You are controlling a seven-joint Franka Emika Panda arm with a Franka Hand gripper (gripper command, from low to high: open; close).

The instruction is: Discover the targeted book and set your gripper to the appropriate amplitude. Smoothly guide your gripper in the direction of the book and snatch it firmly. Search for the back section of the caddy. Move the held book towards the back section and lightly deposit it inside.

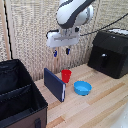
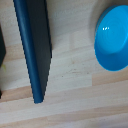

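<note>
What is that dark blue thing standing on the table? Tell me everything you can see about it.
It is the book, a thin, dark navy rectangular hardcover with a pale page edge. It stands upright on its edge on the wooden table, closed, taller than the red cup just behind it. The blue bowl lies apart on the exterior view's right, the black caddy on its left. The gripper hangs above, not touching it.

Both views are evenly and brightly lit, low in resolution and soft throughout. In the exterior view the caddy (image 1: 17, 95) interior falls into deep shadow. In the wrist view a glare spot sits on the blue bowl (image 2: 113, 37); the book (image 2: 34, 47) edges are blurred.
</note>
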